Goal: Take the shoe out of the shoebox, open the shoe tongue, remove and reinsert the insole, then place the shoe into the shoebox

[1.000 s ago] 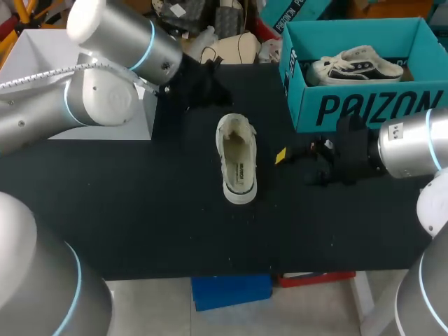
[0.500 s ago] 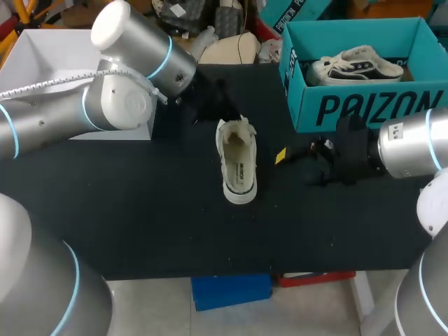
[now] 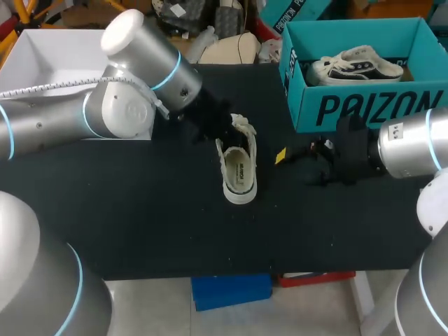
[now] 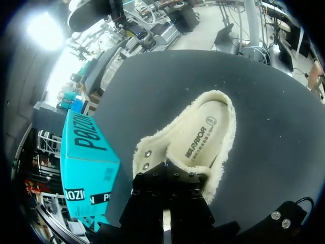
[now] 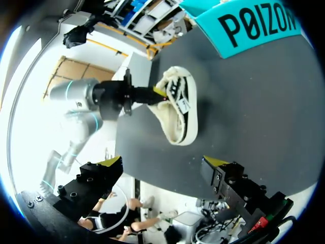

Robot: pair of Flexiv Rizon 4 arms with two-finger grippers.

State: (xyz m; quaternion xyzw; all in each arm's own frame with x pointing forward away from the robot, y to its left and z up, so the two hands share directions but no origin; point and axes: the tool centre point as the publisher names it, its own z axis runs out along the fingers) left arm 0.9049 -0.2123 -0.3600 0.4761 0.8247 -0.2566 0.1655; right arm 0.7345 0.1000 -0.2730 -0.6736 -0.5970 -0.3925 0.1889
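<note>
step: opening tongue [image 3: 241, 125] | shoe [image 3: 238, 166] upright on bench [image 3: 140, 210], outside shoebox [image 3: 364, 108] | left claw [image 4: 167, 178] at tongue end, grip cannot be told | right claw [image 5: 162, 165] wide open, empty | next: pinch tongue, fold it back

The shoe [image 3: 238, 164] lies at the middle of the table [image 3: 140, 217], its heel toward the near edge. The left gripper [image 3: 222, 131] is at the shoe's far end, its arm coming in from the left. The shoebox [image 3: 364, 108] stands at the far right with a second shoe [image 3: 357, 64] inside it. The right gripper [image 5: 162, 163] is right of the shoe, in front of the shoebox.
</note>
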